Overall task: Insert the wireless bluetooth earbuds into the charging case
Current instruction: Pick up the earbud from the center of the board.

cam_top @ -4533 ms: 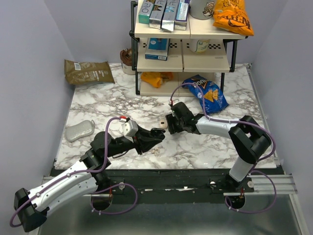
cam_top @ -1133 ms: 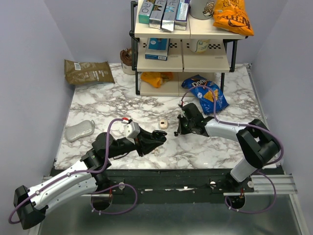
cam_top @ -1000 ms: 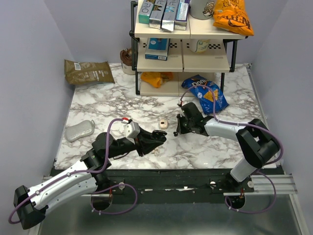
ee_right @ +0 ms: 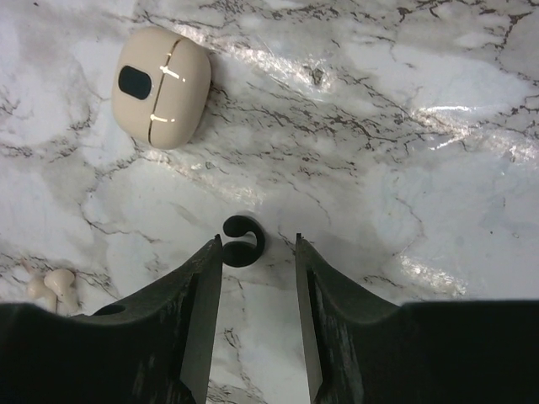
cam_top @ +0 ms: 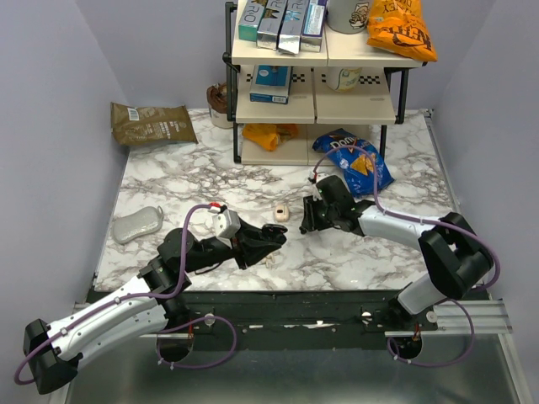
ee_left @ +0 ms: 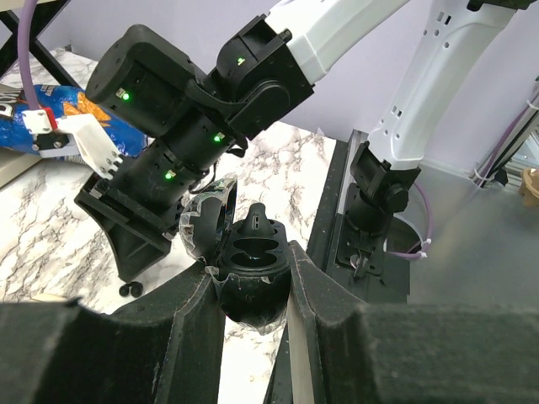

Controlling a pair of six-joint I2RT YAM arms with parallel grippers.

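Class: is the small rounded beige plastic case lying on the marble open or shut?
Shut. The rounded beige plastic case shows only a thin seam between lid and base; no interior shows.

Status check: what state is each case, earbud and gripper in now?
Black case: lid open, clamped in left gripper.
Beige case: closed, on the marble table.
Black earbud: loose on table, between right gripper's fingers.
Cream earbuds: loose on table.
Left gripper: shut on black case.
Right gripper: open.
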